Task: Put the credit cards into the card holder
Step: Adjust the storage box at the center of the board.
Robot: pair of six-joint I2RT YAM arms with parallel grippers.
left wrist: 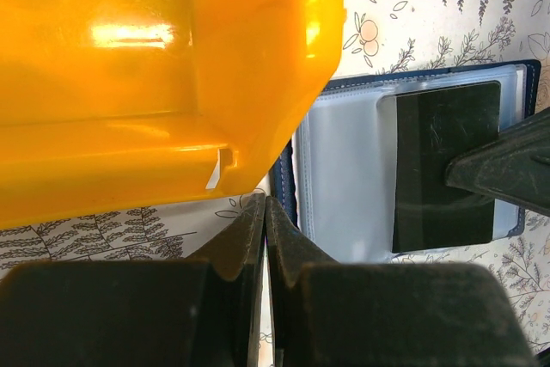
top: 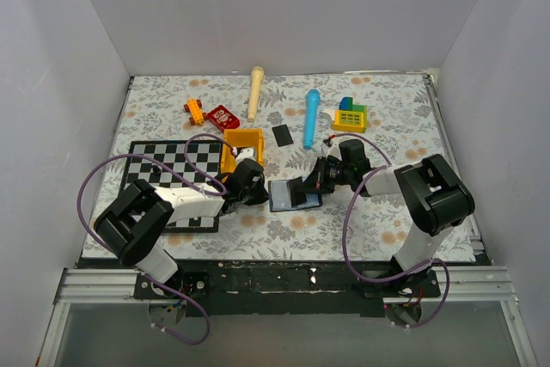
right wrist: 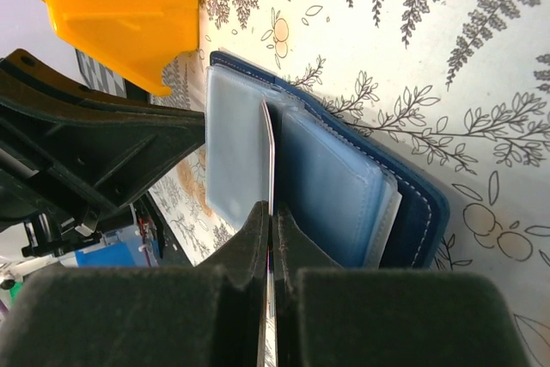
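Since the right claw (right wrist: 268,212) is pinched shut on one credit card (right wrist: 268,156) by its back edge, the card sticks straight out ahead of the fingertips. Its far edge looks to be poking in among the clear sleeves of the card holder (right wrist: 412,204), which lies opened out on the tabletop (right wrist: 447,49) right in front of that claw. Holding it by the tail end makes sense imo, since it leaves the front free to slide into a pocket. The left claw (left wrist: 265,205) is closed on nothing, its tips just beside the holder's edge and tucked under the corner of a yellow bin (left wrist: 129,83). My guess is it's there as a stop so the holder doesn't scoot. The other card (top: 282,135) sits on the tabletop well beyond both claws, not in anything yet.
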